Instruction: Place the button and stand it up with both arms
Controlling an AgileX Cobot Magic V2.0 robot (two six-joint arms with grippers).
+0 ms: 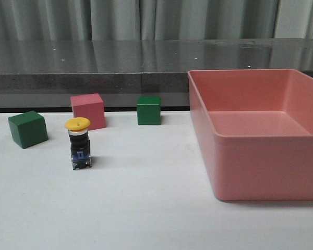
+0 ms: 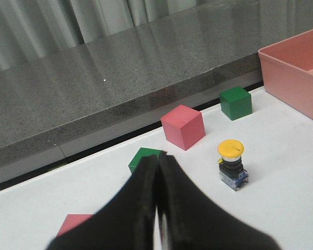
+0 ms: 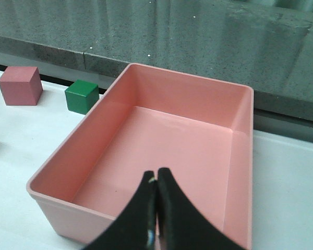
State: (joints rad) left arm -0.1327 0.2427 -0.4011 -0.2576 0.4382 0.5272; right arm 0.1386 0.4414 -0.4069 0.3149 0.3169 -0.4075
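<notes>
The button stands upright on the desk, apart from the empty, closed left claw, while the right claw hangs closed above the pink bin.

Setting: a lab-style robot test station was indicated | Surface: a plain white desk was seen, backed by a dark speckled stone ledge and grey curtains | Props: coloured cubes and a pink plastic bin were laid out as practice items
</notes>
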